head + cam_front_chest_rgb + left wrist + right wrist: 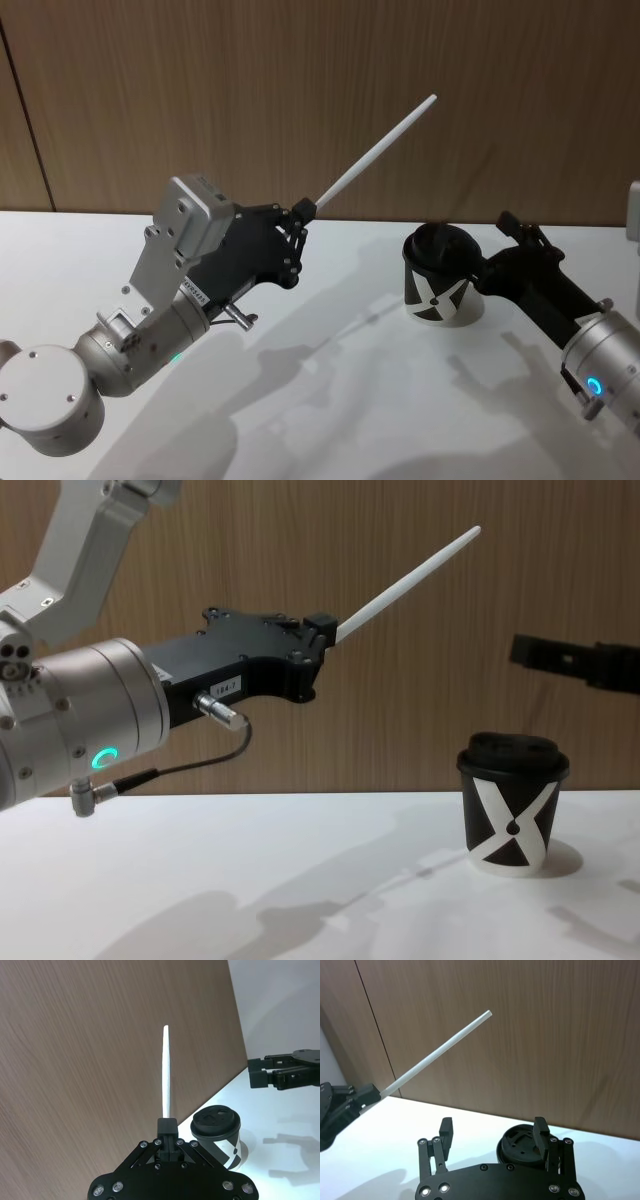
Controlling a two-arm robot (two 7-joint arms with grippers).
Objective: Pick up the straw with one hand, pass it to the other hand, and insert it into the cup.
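**L gripper has straw; handover pending**

L gripper, black, two-fingered, on a big silver cylindrical wrist, sits centre-left in head view, raised off the white table. Fingers pressed together, pinching the long thin white straw by its lower end. Straw runs up and right from the pinch; free tip is upper right of centre against the brown wood-panel wall. Nearly the whole shaft stands clear of the fingers.

Judgement: end grip leaves the shaft free for the 2nd gripper, and the tilt toward the R side presents it to that arm.

R gripper, black, two-fingered, silver wrist w/ blue light, is at mid-right of head view. Fingers spread, holding nothing. In chest view it hangs above lid level, near the cup. Judgement: spread to receive.

Short black paper cup w/ white X and black domed lid stands upright on the table, right of centre, lid on. Straw is well apart from it.

Status (est.): pickup done; pass and insertion not yet done. Risk: straw may pivot in the end pinch during transfer.
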